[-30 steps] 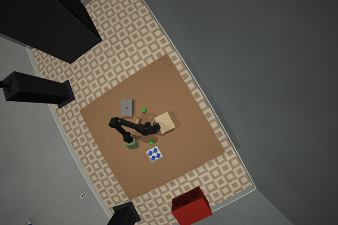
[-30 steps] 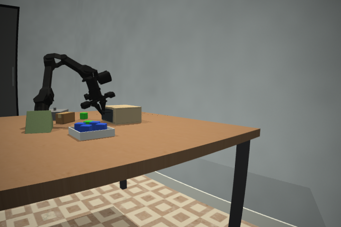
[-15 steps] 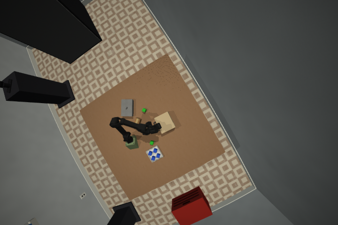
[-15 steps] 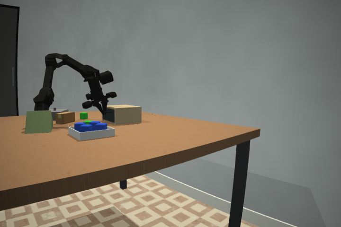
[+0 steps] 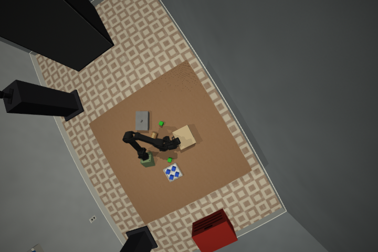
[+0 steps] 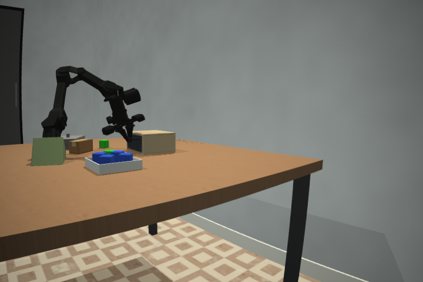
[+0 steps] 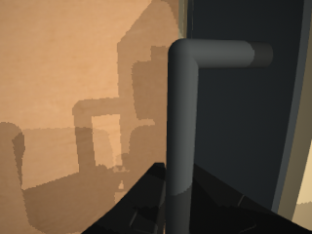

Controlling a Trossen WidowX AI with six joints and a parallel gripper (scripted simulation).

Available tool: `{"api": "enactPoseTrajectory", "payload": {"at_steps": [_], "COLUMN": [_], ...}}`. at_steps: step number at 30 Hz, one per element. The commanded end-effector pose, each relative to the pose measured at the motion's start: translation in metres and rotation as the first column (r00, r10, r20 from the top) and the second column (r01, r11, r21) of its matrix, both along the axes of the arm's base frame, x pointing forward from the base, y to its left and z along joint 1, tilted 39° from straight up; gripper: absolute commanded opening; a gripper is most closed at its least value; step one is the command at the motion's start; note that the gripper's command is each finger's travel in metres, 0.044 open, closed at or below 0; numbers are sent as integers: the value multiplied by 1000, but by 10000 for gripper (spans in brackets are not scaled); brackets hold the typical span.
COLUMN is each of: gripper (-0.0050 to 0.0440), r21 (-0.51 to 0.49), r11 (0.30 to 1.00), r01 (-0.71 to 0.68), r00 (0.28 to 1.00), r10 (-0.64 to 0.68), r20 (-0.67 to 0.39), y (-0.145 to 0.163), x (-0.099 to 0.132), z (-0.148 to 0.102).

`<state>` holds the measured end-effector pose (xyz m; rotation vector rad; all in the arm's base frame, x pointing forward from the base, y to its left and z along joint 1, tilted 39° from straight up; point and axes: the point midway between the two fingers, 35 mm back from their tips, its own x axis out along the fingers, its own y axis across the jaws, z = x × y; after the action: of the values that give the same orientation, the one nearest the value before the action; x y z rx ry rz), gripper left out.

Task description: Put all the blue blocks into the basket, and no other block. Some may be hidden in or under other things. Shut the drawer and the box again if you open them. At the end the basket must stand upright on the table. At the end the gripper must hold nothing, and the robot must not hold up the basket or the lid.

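Observation:
The white basket [image 5: 172, 172] stands upright on the table with several blue blocks [image 6: 114, 156] in it. My gripper [image 6: 128, 134] is at the dark front of the tan drawer cabinet [image 6: 155, 142], shut on the grey drawer handle [image 7: 182, 124]. In the wrist view the handle runs up between my fingers beside the dark drawer front [image 7: 241, 104]. The drawer front [image 6: 134, 143] sits close against the cabinet [image 5: 185, 136]. The drawer's inside is hidden.
Two green blocks lie on the table, one [image 5: 161, 123] near the grey lidded box [image 5: 142, 120] and one [image 5: 169, 160] just behind the basket. A small brown box [image 5: 154, 134] lies under my arm. The arm's green base [image 5: 147, 158] stands left of the basket.

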<state>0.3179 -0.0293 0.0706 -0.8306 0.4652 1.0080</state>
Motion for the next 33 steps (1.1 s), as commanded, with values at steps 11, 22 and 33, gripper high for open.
{"api": "enactPoseTrajectory", "payload": {"at_steps": [11,22,33], "gripper": [0,148,148], "r21": [-8,-8,-8], "r11": [1000,1000,1000], "r01": [-3,-3,-3], "r00": [1000,1000,1000], "r10": [3,3,3], "r20": [20,20,20], "y": [0,-1,-14], "x": [9,-2,-14], "z": [2,2,19]}}
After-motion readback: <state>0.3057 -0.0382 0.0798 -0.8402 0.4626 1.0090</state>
